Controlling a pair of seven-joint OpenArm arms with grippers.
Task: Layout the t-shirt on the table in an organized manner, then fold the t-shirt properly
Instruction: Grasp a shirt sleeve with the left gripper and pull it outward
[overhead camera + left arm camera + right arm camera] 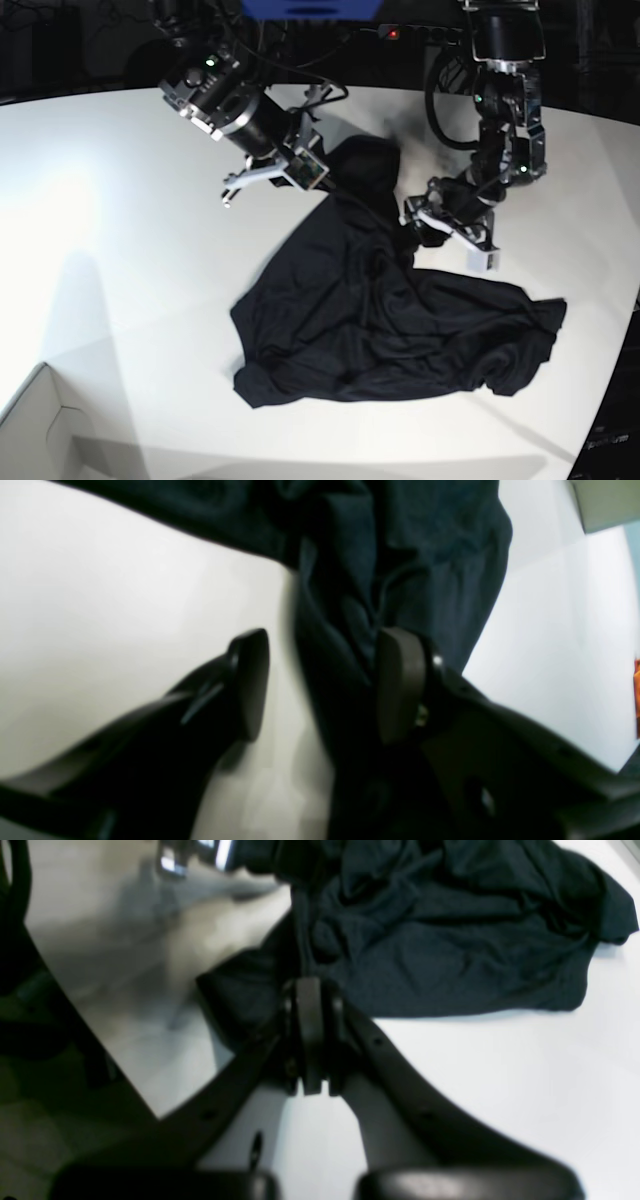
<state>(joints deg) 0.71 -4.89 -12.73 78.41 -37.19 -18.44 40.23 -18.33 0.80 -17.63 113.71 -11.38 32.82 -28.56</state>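
The black t-shirt [400, 320] lies crumpled on the white table [120, 250], bunched from the middle out to the front right. Its top end is drawn up to my right gripper [300, 170]. In the right wrist view that gripper [309, 990] is shut, with the t-shirt [450, 940] gathered at its tips and spread out beyond. My left gripper [447, 228] sits low at the shirt's right upper edge. In the left wrist view it [325, 685] stands open, and a fold of the t-shirt [400, 555] runs between the fingers [400, 680], close to the right one.
A pale box corner [40, 430] sits at the front left of the table and also shows in the left wrist view as a box corner [610, 505]. The table's curved edge [615, 330] runs close on the right. Dark floor [50, 1040] lies past the edge beside my right gripper.
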